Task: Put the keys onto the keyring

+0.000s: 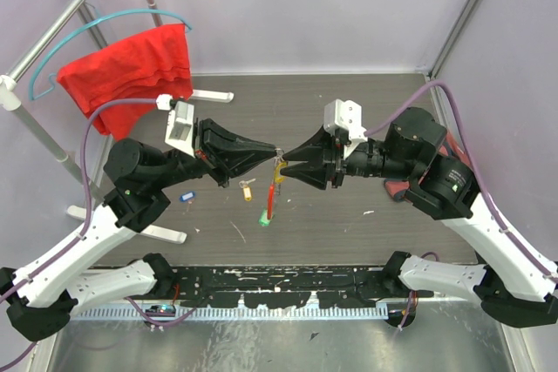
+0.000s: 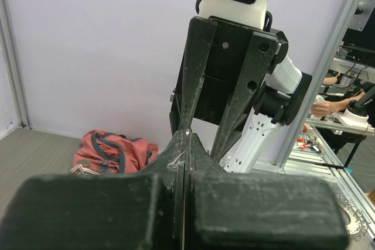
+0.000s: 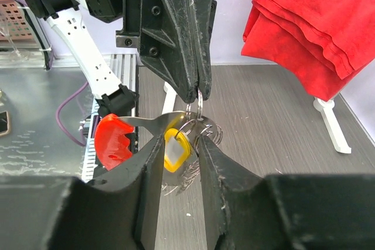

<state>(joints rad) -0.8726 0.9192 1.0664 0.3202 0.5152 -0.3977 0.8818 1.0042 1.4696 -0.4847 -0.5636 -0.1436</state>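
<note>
My left gripper (image 1: 275, 155) and right gripper (image 1: 287, 164) meet tip to tip above the table's middle. In the right wrist view the left gripper (image 3: 197, 91) is shut on a small metal ring (image 3: 200, 102). The keyring's red bar (image 3: 113, 141) sticks out toward the near edge, and its wavy wire loop (image 3: 212, 131) lies against my right gripper (image 3: 180, 140). That gripper's jaws stand a narrow gap apart, closing round the keyring's metal, with a yellow key tag (image 3: 176, 148) between them. In the top view the red bar (image 1: 272, 193) hangs with a green tag (image 1: 263, 219) at its end.
A blue-tagged key (image 1: 186, 196) lies on the table under the left arm. A yellow tag (image 1: 247, 186) shows left of the red bar. The large red cloth (image 1: 131, 67) hangs on a rack (image 1: 52, 141) at the back left, its white feet (image 1: 212, 95) on the table.
</note>
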